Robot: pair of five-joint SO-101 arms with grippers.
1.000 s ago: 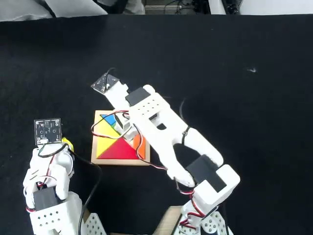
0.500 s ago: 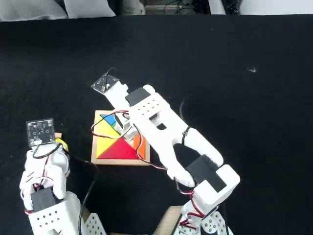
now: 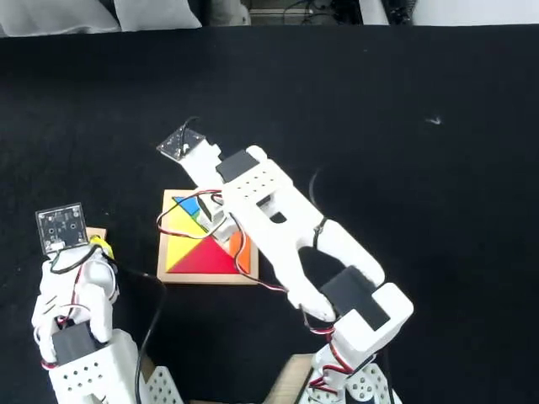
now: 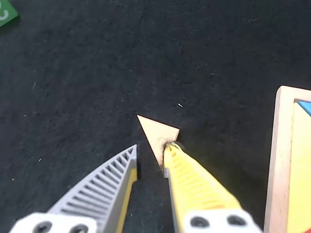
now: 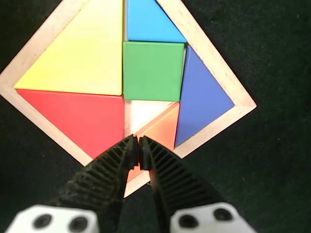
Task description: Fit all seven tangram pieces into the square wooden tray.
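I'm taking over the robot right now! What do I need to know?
Left gripper: open, low over the black cloth, with its yellow finger at the edge of the pale triangle, which lies beside the tray.
Right gripper: shut, empty, above the tray.
Done: six pieces are in: yellow triangle, red triangle, light blue piece, green square, dark blue piece, orange parallelogram.
To do: the pale triangle. It probably goes in the gap beside the orange parallelogram.
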